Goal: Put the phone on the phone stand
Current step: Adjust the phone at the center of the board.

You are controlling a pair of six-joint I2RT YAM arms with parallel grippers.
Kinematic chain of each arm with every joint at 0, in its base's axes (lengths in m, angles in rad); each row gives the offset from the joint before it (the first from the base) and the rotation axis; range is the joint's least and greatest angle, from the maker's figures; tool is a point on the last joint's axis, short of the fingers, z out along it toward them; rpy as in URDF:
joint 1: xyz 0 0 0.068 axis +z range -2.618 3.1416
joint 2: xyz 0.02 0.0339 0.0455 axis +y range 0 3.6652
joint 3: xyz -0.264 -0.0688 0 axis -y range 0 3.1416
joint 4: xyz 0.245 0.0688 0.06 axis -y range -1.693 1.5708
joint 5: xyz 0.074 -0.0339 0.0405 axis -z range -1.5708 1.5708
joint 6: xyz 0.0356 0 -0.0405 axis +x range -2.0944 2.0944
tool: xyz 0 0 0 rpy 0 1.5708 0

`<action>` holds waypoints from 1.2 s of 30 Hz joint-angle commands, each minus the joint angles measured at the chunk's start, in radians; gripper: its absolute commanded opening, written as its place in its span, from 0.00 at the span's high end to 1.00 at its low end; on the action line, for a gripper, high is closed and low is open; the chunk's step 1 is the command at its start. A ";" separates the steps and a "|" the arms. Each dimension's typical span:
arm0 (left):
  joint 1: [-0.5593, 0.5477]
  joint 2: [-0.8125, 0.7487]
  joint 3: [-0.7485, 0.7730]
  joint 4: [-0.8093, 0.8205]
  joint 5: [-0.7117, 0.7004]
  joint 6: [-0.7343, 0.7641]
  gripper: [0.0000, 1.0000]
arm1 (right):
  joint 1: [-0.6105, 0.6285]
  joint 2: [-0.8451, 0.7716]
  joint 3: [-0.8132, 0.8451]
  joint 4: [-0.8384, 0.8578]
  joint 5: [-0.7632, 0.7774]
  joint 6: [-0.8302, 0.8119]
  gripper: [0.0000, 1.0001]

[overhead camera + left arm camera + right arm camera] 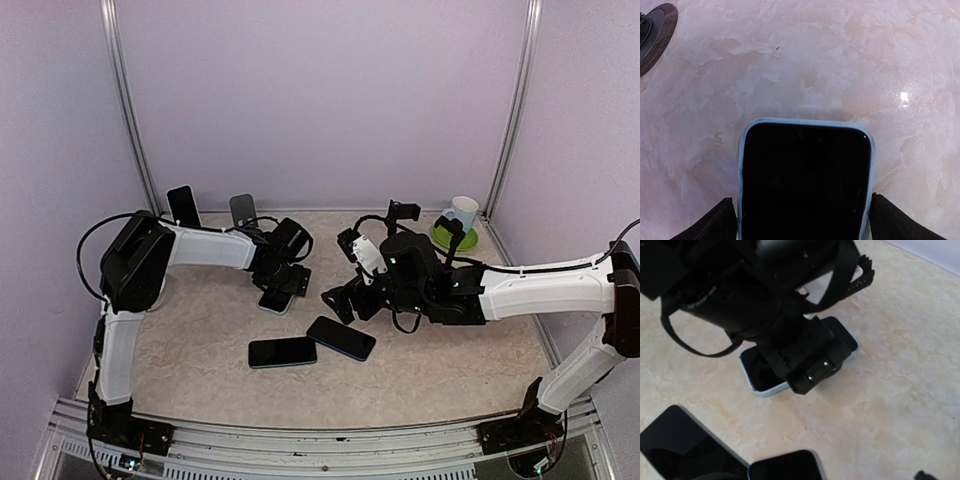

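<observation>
A phone in a light blue case [272, 302] [805, 185] [754, 371] lies flat, screen up, on the marble tabletop. My left gripper [280, 290] [805, 227] is lowered over it, open. Its two black fingers [715, 225] straddle the phone's long edges, very close to the case. A grey phone stand [243, 210] stands upright at the back wall, behind the left gripper. The round base of a stand [657, 30] shows in the top left corner of the left wrist view. My right gripper [348, 303] hovers open and holding nothing, just right of the phone.
Two more phones lie nearer the front: a black one [283, 352] [680, 450] and a dark blue-cased one [341, 338] [785, 467]. A dark phone [183, 205] stands upright at the back left. A mug [462, 212] sits on a green plate [468, 243] at the back right.
</observation>
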 commanded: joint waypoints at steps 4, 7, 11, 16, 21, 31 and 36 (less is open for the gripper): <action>-0.014 0.046 -0.038 -0.049 0.003 0.018 0.26 | -0.011 -0.016 -0.004 0.022 -0.003 0.011 0.00; -0.011 0.047 -0.041 -0.044 0.009 0.017 0.34 | -0.012 -0.020 -0.008 0.020 0.002 0.012 0.00; -0.006 0.029 -0.049 -0.019 0.010 0.006 0.35 | -0.013 -0.026 -0.024 0.029 0.004 0.016 0.00; 0.006 -0.008 -0.053 0.001 0.008 -0.007 0.26 | -0.017 -0.015 -0.010 0.016 -0.003 0.014 0.00; 0.011 -0.077 -0.082 0.048 0.010 0.001 0.11 | -0.017 -0.016 -0.001 0.015 -0.009 0.010 0.00; 0.047 -0.096 -0.037 0.049 0.062 0.028 0.01 | -0.018 -0.011 0.019 -0.002 -0.016 0.001 0.00; 0.065 -0.046 0.044 0.008 0.034 0.012 0.01 | -0.018 -0.020 0.017 -0.005 -0.017 -0.002 0.00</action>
